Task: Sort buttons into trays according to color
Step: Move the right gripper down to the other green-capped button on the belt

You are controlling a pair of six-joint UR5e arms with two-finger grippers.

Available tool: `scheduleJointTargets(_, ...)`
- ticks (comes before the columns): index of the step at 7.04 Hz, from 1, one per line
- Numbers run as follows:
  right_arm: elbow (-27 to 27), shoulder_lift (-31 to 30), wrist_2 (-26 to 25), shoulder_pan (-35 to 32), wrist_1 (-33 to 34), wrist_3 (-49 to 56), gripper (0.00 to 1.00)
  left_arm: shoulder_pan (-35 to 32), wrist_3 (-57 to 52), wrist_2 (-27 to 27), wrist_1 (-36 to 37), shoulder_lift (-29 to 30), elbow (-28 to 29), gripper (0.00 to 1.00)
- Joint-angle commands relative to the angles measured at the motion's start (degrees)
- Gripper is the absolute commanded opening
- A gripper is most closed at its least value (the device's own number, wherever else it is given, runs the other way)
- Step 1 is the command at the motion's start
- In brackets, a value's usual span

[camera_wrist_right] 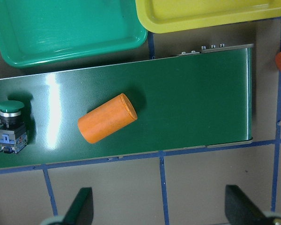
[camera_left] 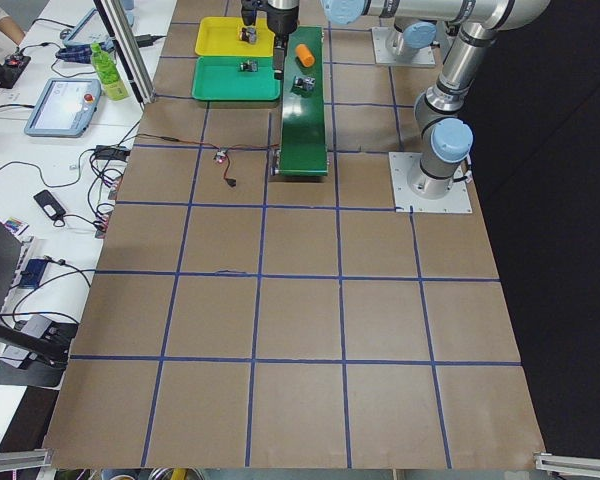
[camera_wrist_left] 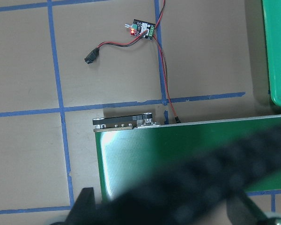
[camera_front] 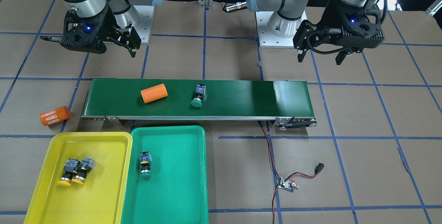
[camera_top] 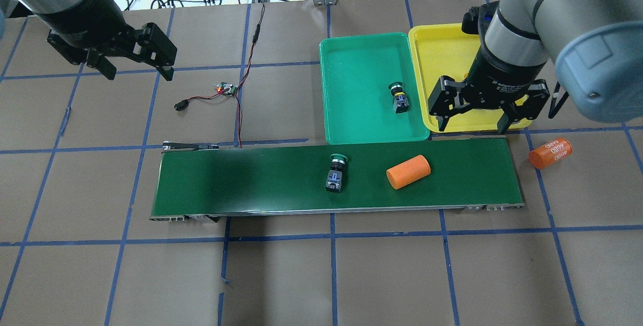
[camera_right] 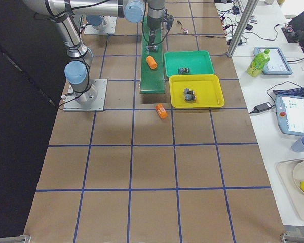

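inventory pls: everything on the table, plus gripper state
yellow tray: 1, yellow, operators' side of the belt
green tray: 1, green, beside the yellow tray
yellow buttons: 2, yellow caps, side by side in the yellow tray
green buttons: 2, green caps, one in the green tray, one on the belt
orange cylinders: 2, orange, plain one on the belt, the one marked 4680 on the table off the belt's end
conveyor belt: 1, dark green, mid-table
controller board: 1, red and black wires, on the table
left gripper: open, empty
right gripper: open, empty
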State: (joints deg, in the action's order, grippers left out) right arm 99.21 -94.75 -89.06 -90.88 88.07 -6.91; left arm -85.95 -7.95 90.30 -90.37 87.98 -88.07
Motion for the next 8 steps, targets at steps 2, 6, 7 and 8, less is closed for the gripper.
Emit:
scheduleJointTargets(2,1.43,-0.43,-0.24,-0.09,0.26,-0.03,1.0,0.43,-0.13,-0.04,-0.07,-0.18,0.18,1.0)
scheduleJointTargets(6,4.76,-1.67,0.38,-0.18,0.88,0.06,1.0,0.43,-0.13,-0.04,-0.07,-0.09,0.27,1.0)
scheduleJointTargets(7,4.86,-1.75,0.55,-0.27,0.96,-0.03,1.0,0.69,-0.13,0.05,0.02,-0.17,0.36,1.0)
scheduleJointTargets(8,4.86,-1.67,0.64,-0.35,1.05,0.06,1.0,0.43,-0.31,0.14,-0.07,-0.26,0.36,1.0)
